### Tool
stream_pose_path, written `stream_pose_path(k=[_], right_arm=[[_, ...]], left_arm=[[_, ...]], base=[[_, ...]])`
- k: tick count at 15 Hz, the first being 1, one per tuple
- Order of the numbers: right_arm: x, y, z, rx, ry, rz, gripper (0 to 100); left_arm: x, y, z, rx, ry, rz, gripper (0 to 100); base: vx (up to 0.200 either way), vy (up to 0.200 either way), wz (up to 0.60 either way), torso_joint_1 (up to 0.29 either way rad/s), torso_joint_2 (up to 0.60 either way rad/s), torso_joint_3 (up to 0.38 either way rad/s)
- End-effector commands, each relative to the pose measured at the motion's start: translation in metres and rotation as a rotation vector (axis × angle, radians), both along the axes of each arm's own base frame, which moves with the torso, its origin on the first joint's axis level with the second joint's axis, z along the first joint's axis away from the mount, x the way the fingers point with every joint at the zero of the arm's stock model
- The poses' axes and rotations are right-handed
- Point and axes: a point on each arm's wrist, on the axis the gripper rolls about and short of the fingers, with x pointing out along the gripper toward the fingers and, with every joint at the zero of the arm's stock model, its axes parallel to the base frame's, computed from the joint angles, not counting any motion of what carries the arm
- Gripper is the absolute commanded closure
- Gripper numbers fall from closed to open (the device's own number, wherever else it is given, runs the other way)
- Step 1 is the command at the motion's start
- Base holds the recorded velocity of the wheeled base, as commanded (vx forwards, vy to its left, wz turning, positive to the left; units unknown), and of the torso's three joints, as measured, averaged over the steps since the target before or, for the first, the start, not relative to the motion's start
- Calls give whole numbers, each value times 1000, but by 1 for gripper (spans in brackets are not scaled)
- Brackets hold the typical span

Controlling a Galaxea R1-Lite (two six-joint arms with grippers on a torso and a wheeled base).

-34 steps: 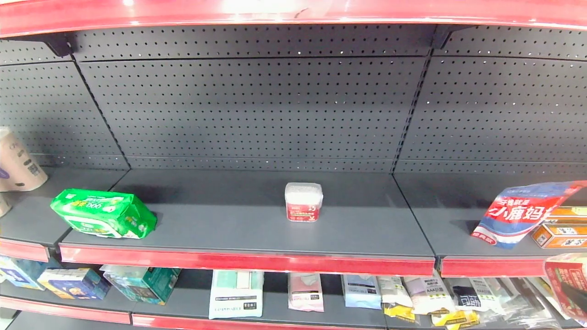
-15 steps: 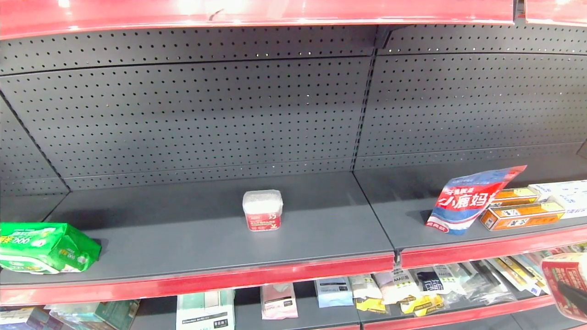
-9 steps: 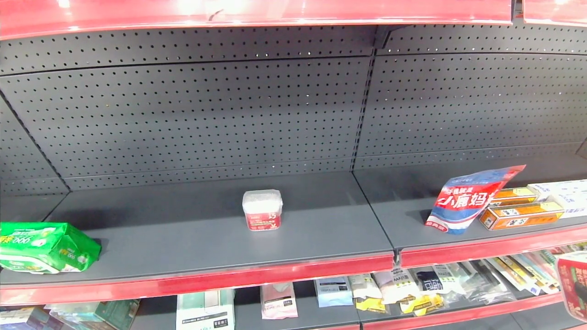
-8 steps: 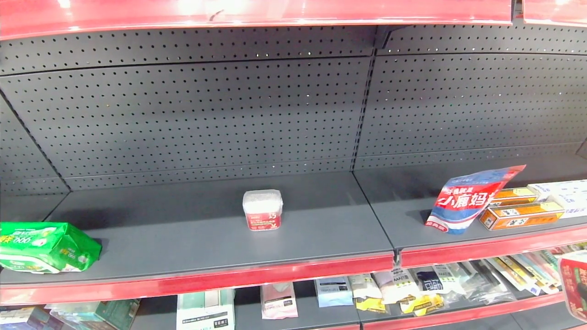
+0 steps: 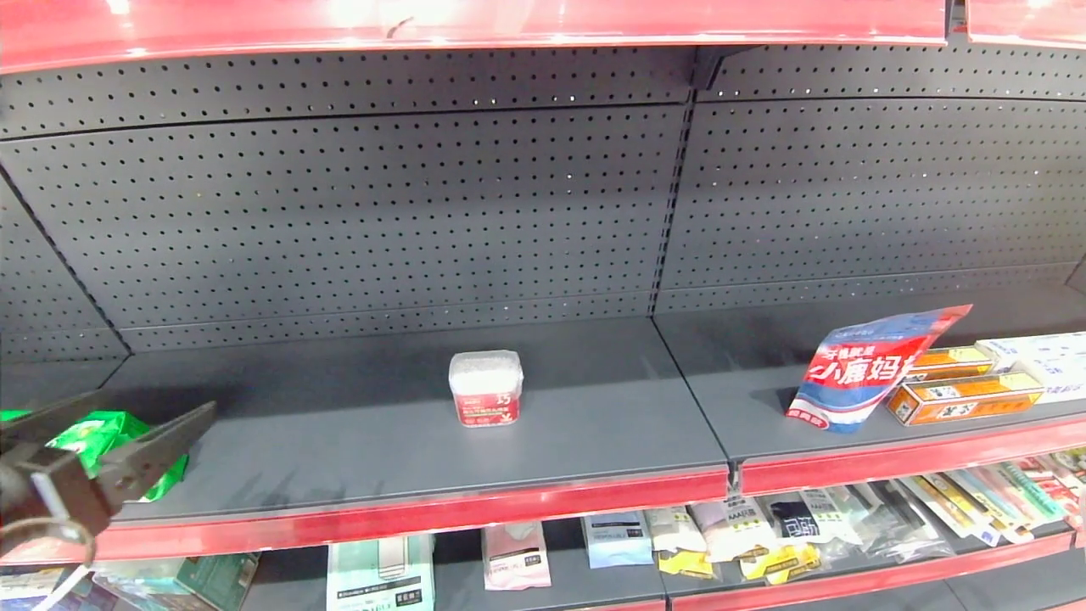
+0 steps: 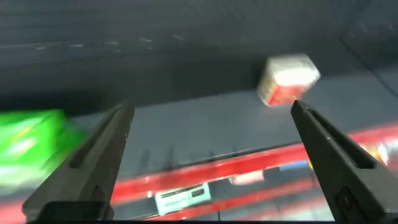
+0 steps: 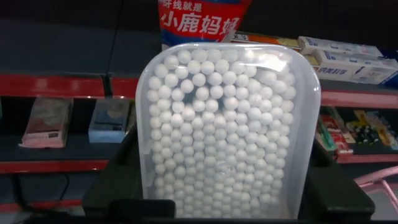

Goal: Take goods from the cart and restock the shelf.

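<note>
A small clear box of cotton swabs (image 5: 485,389) with a red label stands upright mid-shelf on the grey shelf (image 5: 382,441); the left wrist view has the same box (image 6: 289,78). My left gripper (image 5: 159,400) is open at the shelf's front left, in front of a green pack (image 5: 102,433). Nothing lies between its fingers (image 6: 106,149). My right gripper (image 7: 225,140) is shut on a second clear swab box (image 7: 227,93), held in front of the shelf's right section.
A blue-and-red pouch (image 5: 865,369) leans on orange boxes (image 5: 963,395) at the right, with white boxes (image 7: 348,53) beyond. The lower shelf (image 5: 594,585) holds several packets. A perforated back panel (image 5: 382,204) closes the rear.
The head camera panned right early on. My left gripper has risen into the head view at the lower left. The red-labelled box at the right edge has slipped out of that view.
</note>
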Motion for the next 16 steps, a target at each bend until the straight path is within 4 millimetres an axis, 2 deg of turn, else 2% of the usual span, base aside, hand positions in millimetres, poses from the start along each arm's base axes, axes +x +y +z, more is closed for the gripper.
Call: stream_pose_path(k=[1,3,5,7,12,16], right_arm=[[-5,0,2,-32,-28,2,100],[-4,0,2,-37,-21,-4,100],[-3,-1,0,-61,-5,-28,100],[-3,-1,-1,-79,-1,-42,100],[-1,-2,-4,-94,26,-73,100],[-1,-2,-6,-123,35,-79,100]], left_arm=[[82,-1,-34,80,153,-250,0],[118,-1,-41,119,140,-404,0],[164,-8,-42,96,101,-550,0],[187,-12,-52,86,95,-635,0],[211,-33,-84,90,126,-775,0],[225,-38,-94,93,105,-840,0]], base=[[0,0,0,0,0,0],[0,0,0,0,0,0],[0,0,0,0,0,0],[0,0,0,0,0,0],[0,0,0,0,0,0],[0,0,0,0,0,0]])
